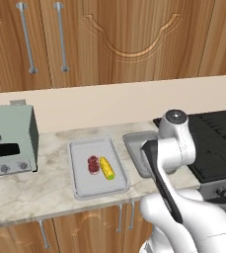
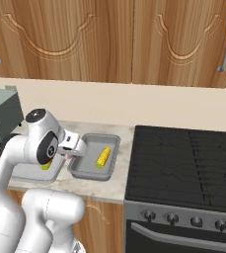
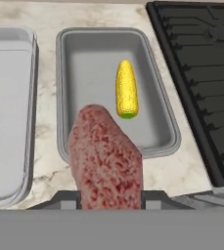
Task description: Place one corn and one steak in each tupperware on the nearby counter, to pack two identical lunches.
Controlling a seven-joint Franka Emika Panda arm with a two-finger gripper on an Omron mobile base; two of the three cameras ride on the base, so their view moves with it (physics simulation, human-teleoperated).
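The paler grey rectangular tupperware tray (image 1: pixel 98 168) on the left of the beige marbled counter (image 1: pixel 30 190) already holds a small red-pink marbled steak piece (image 1: pixel 93 165) beside a bumpy yellow corn cob (image 1: pixel 107 168), so one lunch looks packed. The darker grey tupperware tray (image 3: pixel 114 90) to its right has just a second yellow corn cob (image 3: pixel 126 95). The two-finger gripper (image 3: pixel 110 197) is clenched on the second raw steak piece (image 3: pixel 106 158), held over that tray's near edge; setting it down is what's left, and no brands or writing are readable.
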